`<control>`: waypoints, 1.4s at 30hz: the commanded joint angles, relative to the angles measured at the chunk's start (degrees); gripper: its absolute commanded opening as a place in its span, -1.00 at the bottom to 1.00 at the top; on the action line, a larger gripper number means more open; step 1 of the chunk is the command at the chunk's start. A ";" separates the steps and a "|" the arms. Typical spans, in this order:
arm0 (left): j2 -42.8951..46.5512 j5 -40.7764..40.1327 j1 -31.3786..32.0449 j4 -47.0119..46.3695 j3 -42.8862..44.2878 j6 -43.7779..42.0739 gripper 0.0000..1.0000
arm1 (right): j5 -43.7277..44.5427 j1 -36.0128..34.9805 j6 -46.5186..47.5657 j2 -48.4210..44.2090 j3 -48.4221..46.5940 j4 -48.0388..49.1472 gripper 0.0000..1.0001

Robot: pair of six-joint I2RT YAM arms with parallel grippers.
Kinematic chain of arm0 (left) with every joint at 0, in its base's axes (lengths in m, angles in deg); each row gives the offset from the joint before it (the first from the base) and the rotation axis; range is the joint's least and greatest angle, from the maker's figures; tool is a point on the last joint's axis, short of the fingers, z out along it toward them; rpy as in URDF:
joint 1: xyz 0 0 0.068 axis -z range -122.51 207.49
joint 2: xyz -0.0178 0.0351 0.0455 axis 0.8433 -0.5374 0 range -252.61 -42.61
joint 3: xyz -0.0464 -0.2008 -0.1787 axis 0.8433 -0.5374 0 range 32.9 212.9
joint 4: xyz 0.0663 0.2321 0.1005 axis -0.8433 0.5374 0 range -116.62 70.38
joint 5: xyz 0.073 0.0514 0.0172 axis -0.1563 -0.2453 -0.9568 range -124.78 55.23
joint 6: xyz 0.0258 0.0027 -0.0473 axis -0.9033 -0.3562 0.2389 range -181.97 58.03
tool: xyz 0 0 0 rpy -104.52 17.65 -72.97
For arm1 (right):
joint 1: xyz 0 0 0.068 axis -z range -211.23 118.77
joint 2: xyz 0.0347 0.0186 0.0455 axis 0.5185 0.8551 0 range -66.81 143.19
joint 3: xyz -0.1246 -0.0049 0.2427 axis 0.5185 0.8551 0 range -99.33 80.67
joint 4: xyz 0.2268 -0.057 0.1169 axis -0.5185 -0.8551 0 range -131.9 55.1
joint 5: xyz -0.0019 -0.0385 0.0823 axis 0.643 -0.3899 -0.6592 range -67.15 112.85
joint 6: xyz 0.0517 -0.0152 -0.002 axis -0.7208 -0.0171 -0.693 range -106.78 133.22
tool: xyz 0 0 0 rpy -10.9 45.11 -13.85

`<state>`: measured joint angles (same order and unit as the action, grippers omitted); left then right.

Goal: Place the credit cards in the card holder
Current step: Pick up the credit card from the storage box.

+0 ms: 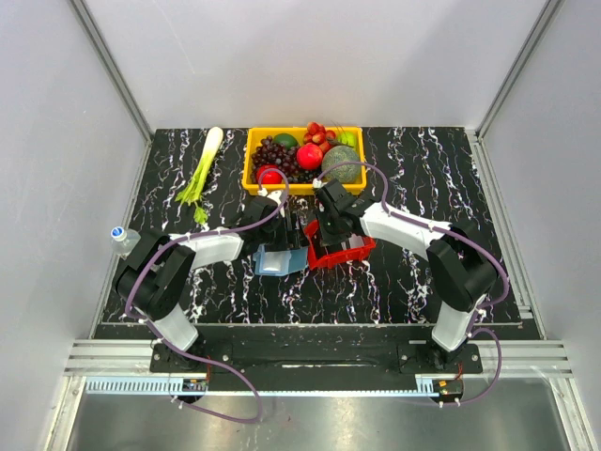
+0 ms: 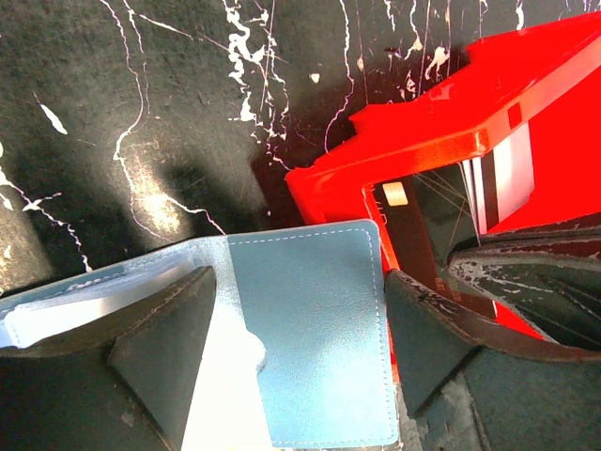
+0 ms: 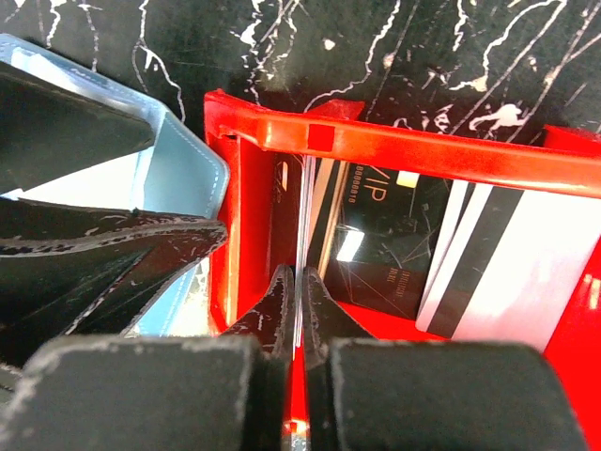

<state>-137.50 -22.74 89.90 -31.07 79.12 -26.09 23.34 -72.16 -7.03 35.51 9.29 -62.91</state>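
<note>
Card holder (image 2: 310, 329) cut by bottom edge; credit cards (image 3: 394, 244) overlapping, small print unreadable.

Two robot arms: the left arm (image 1: 211, 249) and the right arm (image 1: 404, 225). One blue card holder (image 2: 310, 329). One red tray (image 3: 423, 150). At least three credit cards (image 3: 376, 235) are in it: one thin card (image 3: 299, 216) seen edge-on, one black VIP card, and one white striped card (image 3: 507, 272); overlap hides any others.

One yellow bin (image 1: 248, 162), upper centre, holds one grape bunch (image 1: 272, 150), two red round fruits (image 1: 310, 155), one grey-green melon (image 1: 343, 164), and strawberries (image 1: 316, 130) too small to count. One celery stalk (image 1: 202, 169). One bottle (image 1: 124, 238), at the left.
</note>
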 commanded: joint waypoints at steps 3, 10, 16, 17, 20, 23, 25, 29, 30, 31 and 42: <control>-0.38 1.15 -0.06 -1.79 0.80 -0.37 0.53 | -4.46 -0.29 0.83 -0.02 -1.66 1.38 -0.83; -0.03 0.71 -0.06 -1.70 0.28 -0.28 0.53 | 10.48 -0.38 0.64 -6.34 1.32 2.61 -0.93; 0.06 0.98 -0.06 -1.53 0.80 -0.46 0.53 | 6.99 0.32 2.76 -5.82 1.24 1.46 -0.98; -0.03 0.80 -0.06 -1.44 0.80 -0.55 0.53 | 5.93 0.32 2.93 -6.08 1.24 1.55 -0.94; -0.03 1.15 -0.06 -1.88 0.72 -0.55 0.53 | -0.30 0.41 3.55 -5.91 0.97 2.96 -0.89; -0.12 1.50 -0.06 -1.88 0.98 -0.55 0.53 | -6.54 0.41 1.36 -4.42 0.62 4.19 -0.85; -0.12 1.33 -0.06 -1.79 0.81 -0.55 0.53 | -9.01 0.41 0.48 -3.45 0.62 4.98 -0.72; 0.23 1.15 -0.06 -1.70 0.72 -0.37 0.53 | -11.03 0.32 -0.49 -3.09 1.15 6.39 -0.73; 0.15 0.98 -0.06 -1.70 0.72 -0.37 0.53 | -12.34 0.32 -0.14 -3.09 1.41 6.82 -0.74; 0.15 1.06 -0.06 -1.79 0.72 -0.37 0.53 | -13.05 0.32 -0.31 -3.01 1.41 7.09 -0.74; -0.03 1.06 -0.06 -1.44 0.89 -0.37 0.54 | -18.86 0.41 -2.77 -0.81 1.77 9.90 -0.68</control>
<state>-137.50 -22.50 89.79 -31.02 79.12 -26.11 13.00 -71.06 -7.23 33.92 11.20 -58.30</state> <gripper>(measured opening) 0.765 0.154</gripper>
